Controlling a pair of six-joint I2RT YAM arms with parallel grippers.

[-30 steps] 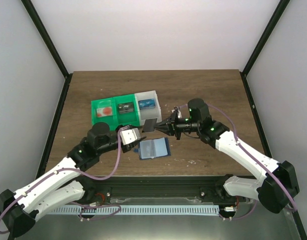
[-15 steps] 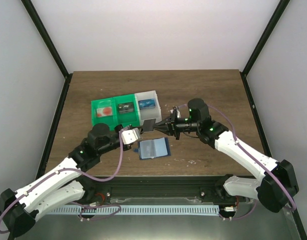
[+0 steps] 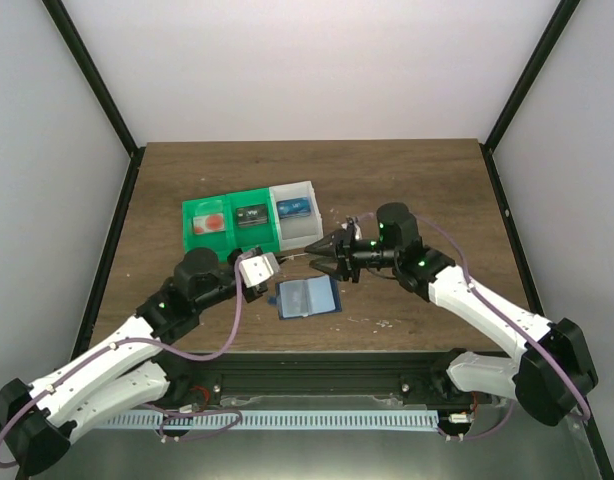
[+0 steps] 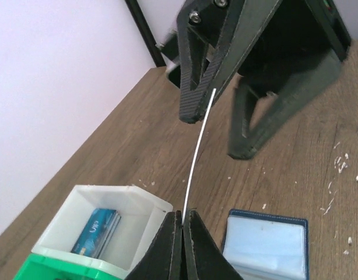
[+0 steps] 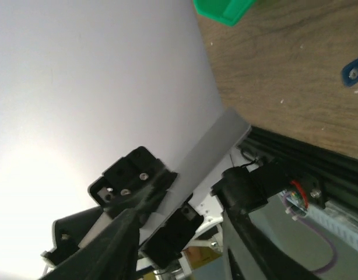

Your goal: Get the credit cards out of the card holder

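Looking down from above, the left pincer (image 3: 279, 263) and right pincer (image 3: 315, 252) point tip to tip above the worktop (image 3: 407, 180), with a card (image 3: 295, 258) showing only as a thin sliver between them. The card holder (image 3: 307, 297) lies open and flat on the worktop just to the near side of both sets of tips. Beyond the left pincer sits a tray (image 3: 186, 215) holding a red-spot card (image 3: 211, 223), a dark card (image 3: 250, 213) and a blue card (image 3: 295, 208), one to a compartment. From the left wrist, the left pincer is clamped tight on the lower end of the card (image 4: 199, 151), which is seen edge-on and rises away from the tips. The right pincer's fingers stand apart around the card's far end; one finger lies against it and the other is clear of it. The card holder (image 4: 266, 245) is beside the left tips on one side, and the blue card (image 4: 97, 230) in its white compartment is on the other. From the right wrist, its own fingers are spread, a black part of the left pincer sits ahead of them, and a blue corner of the card holder (image 5: 355, 70) shows far off to one side; the card cannot be made out for certain here.
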